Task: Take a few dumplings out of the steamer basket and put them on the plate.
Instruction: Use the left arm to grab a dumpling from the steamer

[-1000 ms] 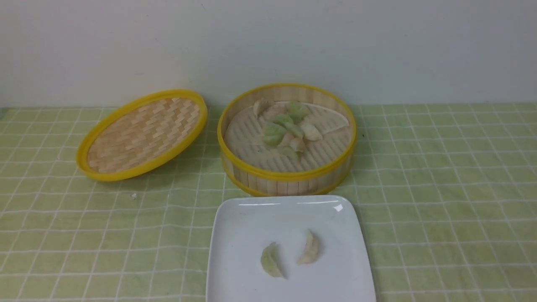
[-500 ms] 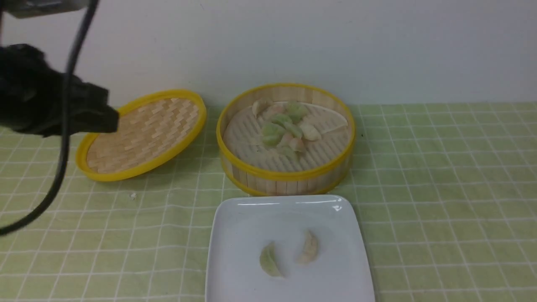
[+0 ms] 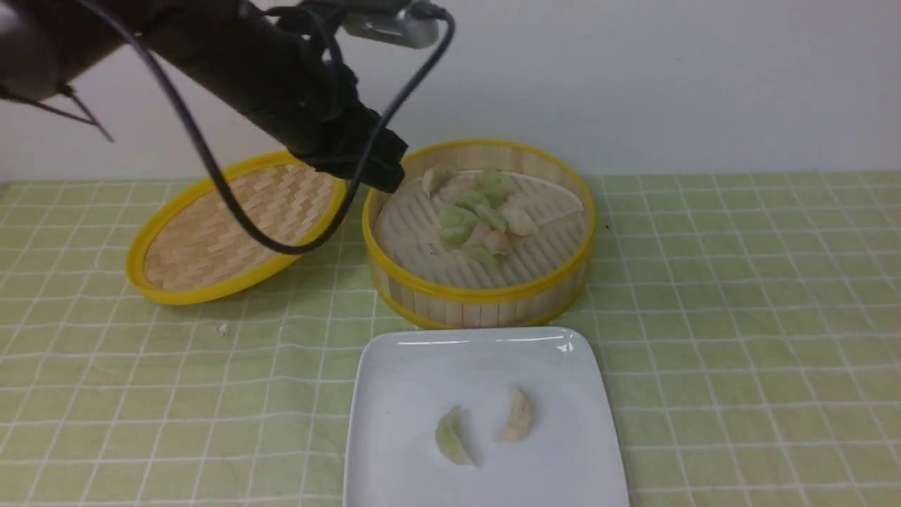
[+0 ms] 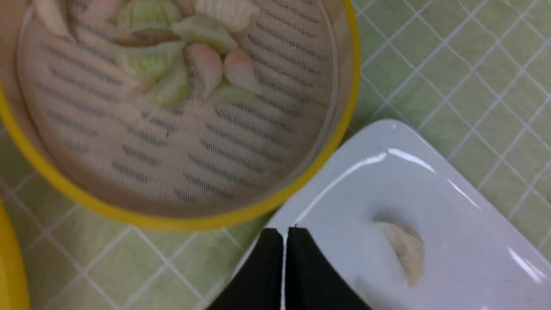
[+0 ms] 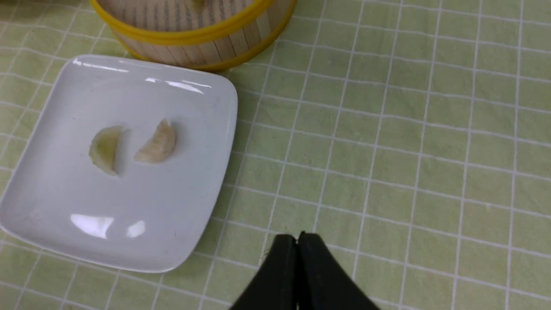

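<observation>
The steamer basket (image 3: 486,292) stands mid-table with several green, pink and cream dumplings (image 3: 479,215) heaped on its liner; it also shows in the left wrist view (image 4: 181,221). The white plate (image 3: 422,366) lies in front of it with a green dumpling (image 3: 450,438) and a cream dumpling (image 3: 519,415). My left gripper (image 3: 387,179) hangs shut and empty above the basket's left rim; its closed tip shows in the left wrist view (image 4: 284,232). My right gripper (image 5: 297,237) is shut and empty above the cloth right of the plate (image 5: 51,206).
The flat woven yellow-rimmed lid (image 3: 232,225) leans tilted to the left of the basket, under my left arm and its cable. A green checked cloth (image 3: 739,317) covers the table. A white wall stands right behind the basket.
My left arm has swung in from the left edge, over the lid, to the basket's left rim. The dumplings, basket and plate have not moved.
</observation>
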You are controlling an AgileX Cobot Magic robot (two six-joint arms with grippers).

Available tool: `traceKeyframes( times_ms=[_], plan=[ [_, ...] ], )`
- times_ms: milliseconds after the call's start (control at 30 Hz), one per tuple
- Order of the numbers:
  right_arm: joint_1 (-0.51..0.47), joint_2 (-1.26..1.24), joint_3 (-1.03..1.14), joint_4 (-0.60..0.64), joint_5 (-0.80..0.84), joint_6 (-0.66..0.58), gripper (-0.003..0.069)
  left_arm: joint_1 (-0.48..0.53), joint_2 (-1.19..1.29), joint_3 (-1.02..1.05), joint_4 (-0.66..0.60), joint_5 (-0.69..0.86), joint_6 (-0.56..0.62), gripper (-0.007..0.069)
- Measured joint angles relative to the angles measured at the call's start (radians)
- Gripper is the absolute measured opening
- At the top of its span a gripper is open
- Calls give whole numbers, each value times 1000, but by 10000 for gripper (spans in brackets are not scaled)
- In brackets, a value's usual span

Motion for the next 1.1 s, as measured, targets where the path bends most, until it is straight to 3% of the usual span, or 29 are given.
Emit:
traceKeyframes(
  times_ms=[133, 433, 933, 1100],
  plan=[
    [0, 0, 0, 23, 0, 0, -15, -4, 143, -118, -1, -16, 93, -6],
    [0, 0, 0, 43, 0, 0, -15, -4, 339, -226, -1, -172, 120, 50],
    [0, 0, 0, 44, 0, 0, -15, -4, 480, -229, -79, -293, 278, 314],
    [0, 0, 0, 44, 0, 0, -15, -4, 500, -229, -90, -329, 283, 344]
  ],
)
